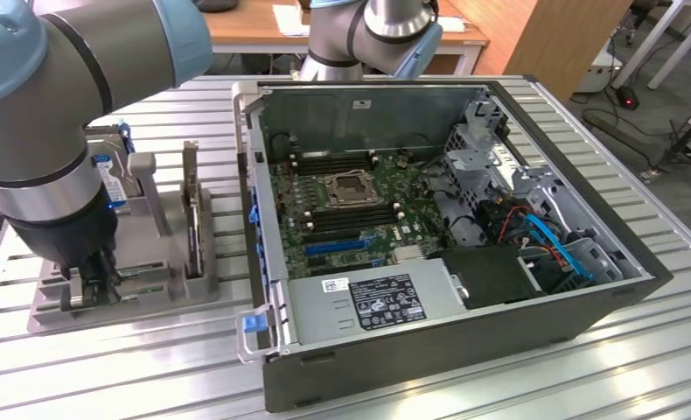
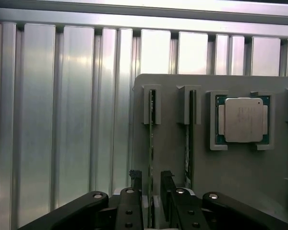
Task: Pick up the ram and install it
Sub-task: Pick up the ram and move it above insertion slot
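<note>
The ram [image 2: 151, 139] is a thin green stick seen edge-on, standing in a slot of the grey holder tray [image 2: 168, 158]. My gripper [image 2: 151, 176] is open and straddles the near end of the stick, one black finger [image 2: 136, 179] on each side with a small gap to the board. In the exterior view the gripper [image 1: 89, 273] reaches down into the tray [image 1: 136, 302] at that view's left, beside the open computer case [image 1: 463, 289]. Empty memory slots [image 1: 328, 162] lie around the processor socket [image 1: 352, 188] on the motherboard.
A second stick [image 2: 188, 139] stands in the neighbouring slot, and a square silver processor [image 2: 242, 120] lies in a pocket of the tray. A tall dark upright card [image 1: 191, 206] stands between tray and case. A second arm's base [image 1: 369, 35] stands behind the case. The table is ribbed aluminium [image 1: 112, 376].
</note>
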Available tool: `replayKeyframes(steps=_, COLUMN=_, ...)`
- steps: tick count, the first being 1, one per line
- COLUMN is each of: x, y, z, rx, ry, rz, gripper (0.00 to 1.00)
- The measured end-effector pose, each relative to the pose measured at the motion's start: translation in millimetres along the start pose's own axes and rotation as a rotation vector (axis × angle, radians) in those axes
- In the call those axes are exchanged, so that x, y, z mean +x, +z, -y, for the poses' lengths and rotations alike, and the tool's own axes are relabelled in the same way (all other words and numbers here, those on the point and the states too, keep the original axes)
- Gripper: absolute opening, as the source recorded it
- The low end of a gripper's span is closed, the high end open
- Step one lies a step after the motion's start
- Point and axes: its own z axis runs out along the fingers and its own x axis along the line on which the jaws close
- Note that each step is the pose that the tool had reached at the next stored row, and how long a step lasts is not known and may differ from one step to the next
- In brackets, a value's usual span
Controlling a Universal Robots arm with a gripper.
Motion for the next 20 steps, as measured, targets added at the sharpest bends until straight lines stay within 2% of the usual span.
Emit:
replayKeyframes(steps=10, x=0.0, y=4.0, z=0.4, rx=0.0001, ry=-0.002, rz=0.0, gripper=0.29)
replayKeyframes(steps=20, x=0.3, y=4.4, z=7.7, rx=0.0, ry=-0.003, rz=-0.0001, gripper=0.29)
